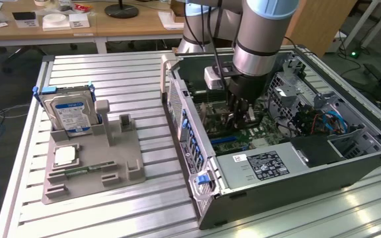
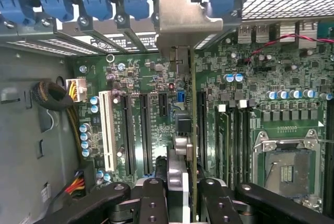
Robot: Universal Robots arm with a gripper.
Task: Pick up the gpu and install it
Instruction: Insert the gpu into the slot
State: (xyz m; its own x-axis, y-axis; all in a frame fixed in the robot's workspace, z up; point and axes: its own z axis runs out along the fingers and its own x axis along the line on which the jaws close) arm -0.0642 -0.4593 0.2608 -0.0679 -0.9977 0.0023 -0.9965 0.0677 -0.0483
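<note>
The gpu (image 2: pixel 193 104) shows edge-on in the wrist view as a thin upright board, and its silver end bracket (image 2: pixel 185 18) is up against the case's rear slot openings. My gripper (image 2: pixel 183 199) is shut on the card, one black finger (image 2: pixel 152 200) on each side. The card stands over the motherboard (image 2: pixel 282 78), between the black expansion slots (image 2: pixel 143 125) and the memory slots. Whether it is seated in a slot I cannot tell. In the exterior view my gripper (image 1: pixel 243 111) reaches down into the open computer case (image 1: pixel 289 171).
A white slot (image 2: pixel 108 130) and a cable bundle (image 2: pixel 52 96) lie beside the black slots. The CPU socket (image 2: pixel 284 166) sits on the far side of the card. On the exterior view's left, a grey fixture (image 1: pixel 111 163) holds a hard drive (image 1: pixel 71 111) and a green memory stick (image 1: pixel 78 171).
</note>
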